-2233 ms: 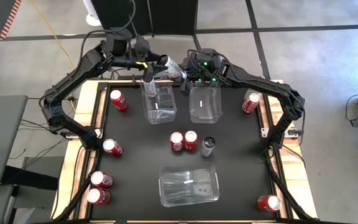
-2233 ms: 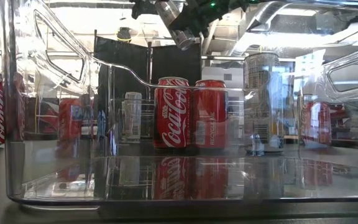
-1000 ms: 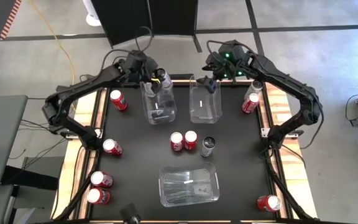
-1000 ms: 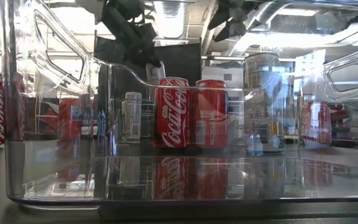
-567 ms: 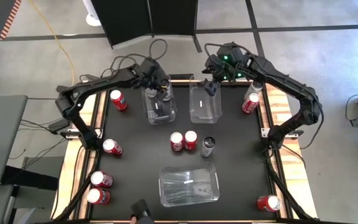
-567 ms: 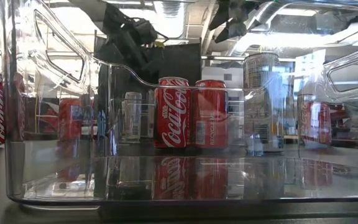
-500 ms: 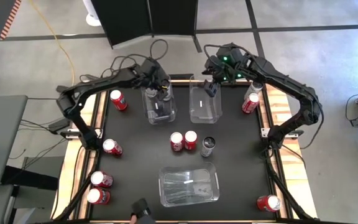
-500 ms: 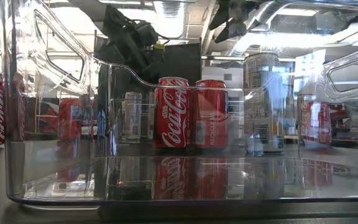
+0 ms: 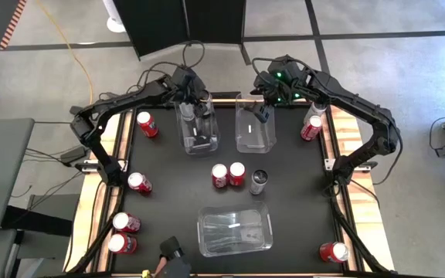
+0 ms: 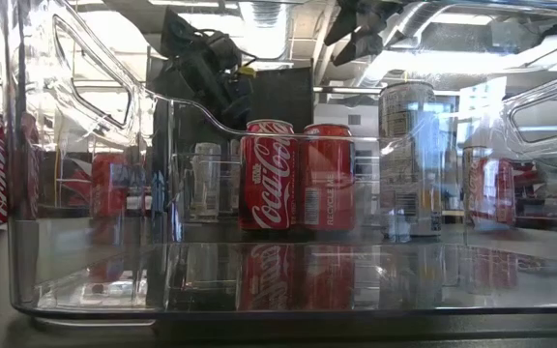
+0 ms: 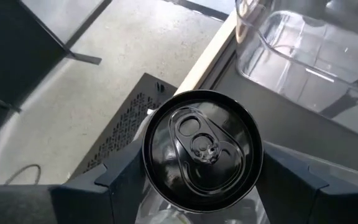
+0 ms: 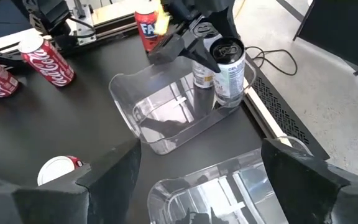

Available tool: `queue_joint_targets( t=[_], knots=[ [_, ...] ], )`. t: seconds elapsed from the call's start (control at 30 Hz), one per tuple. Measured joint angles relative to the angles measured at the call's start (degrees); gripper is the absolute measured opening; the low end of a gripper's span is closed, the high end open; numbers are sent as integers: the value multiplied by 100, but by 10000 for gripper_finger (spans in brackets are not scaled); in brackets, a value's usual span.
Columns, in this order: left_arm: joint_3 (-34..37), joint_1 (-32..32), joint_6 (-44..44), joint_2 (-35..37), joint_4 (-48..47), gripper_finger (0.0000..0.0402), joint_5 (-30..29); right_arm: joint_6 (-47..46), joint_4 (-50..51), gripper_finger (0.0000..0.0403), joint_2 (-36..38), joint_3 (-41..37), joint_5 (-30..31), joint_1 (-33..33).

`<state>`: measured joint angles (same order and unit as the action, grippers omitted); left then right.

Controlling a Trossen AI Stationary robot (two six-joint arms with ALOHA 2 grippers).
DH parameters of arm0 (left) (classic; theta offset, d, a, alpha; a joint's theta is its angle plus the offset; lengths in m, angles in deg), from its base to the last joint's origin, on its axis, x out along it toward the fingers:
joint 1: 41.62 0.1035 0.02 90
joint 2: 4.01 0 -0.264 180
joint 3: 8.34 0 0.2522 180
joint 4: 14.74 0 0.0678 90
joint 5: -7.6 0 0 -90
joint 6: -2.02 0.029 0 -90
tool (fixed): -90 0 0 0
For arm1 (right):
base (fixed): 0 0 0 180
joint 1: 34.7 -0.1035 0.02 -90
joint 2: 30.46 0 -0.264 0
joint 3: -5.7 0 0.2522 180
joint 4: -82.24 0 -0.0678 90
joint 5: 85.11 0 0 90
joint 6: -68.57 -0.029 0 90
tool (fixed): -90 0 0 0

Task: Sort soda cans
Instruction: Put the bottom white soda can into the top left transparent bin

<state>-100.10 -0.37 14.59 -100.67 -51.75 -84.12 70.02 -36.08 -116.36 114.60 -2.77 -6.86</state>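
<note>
My left gripper [image 9: 200, 110] is shut on a grey soda can with a dark top [image 11: 202, 149]. It holds the can over the far end of the left clear bin [image 9: 198, 131], beside another grey can [image 12: 202, 78] that stands in that bin. My right gripper [image 9: 263, 114] hangs open over the right clear bin [image 9: 255, 133], with nothing between its fingers. Two red cans [image 9: 229, 174] stand mid-table, with a grey can [image 9: 259, 182] beside them. More red cans stand along the left edge [image 9: 139, 183], at the far right [image 9: 311, 127] and at the near right [image 9: 333, 252]. My left gripper pinches the can's upper wall [image 12: 225, 62] between its two fingers [image 11: 120, 180], one on each side just under the top rim. The fingers slant down from the table's far left. The can stands upright in the hold, top up; the bin wall hides its bottom.
A third clear bin [image 9: 235, 228] sits near the front edge and fills the low view. Wooden rails [image 9: 332, 154] frame the black mat. A dark object [image 9: 170, 261] shows past the near edge.
My left gripper has sunk and come a little toward the table's near edge with the can. The can has turned from tilted to upright and now reaches down into the left bin's far end, beside the can that stands there.
</note>
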Motion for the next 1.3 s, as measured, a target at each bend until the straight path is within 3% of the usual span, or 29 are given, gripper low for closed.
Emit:
queue_joint_targets(
  t=[0.43,0.7,1.3],
  knots=[
    [28,161,-14,0,-301,251,151,-1,-15,347,0,0,0,0],
    [37,184,-79,0,-275,289,461,-59,-7,347,0,0,0,0],
    [37,172,61,11,-266,304,40,-60,158,347,-2,0,0,-9]
  ],
)
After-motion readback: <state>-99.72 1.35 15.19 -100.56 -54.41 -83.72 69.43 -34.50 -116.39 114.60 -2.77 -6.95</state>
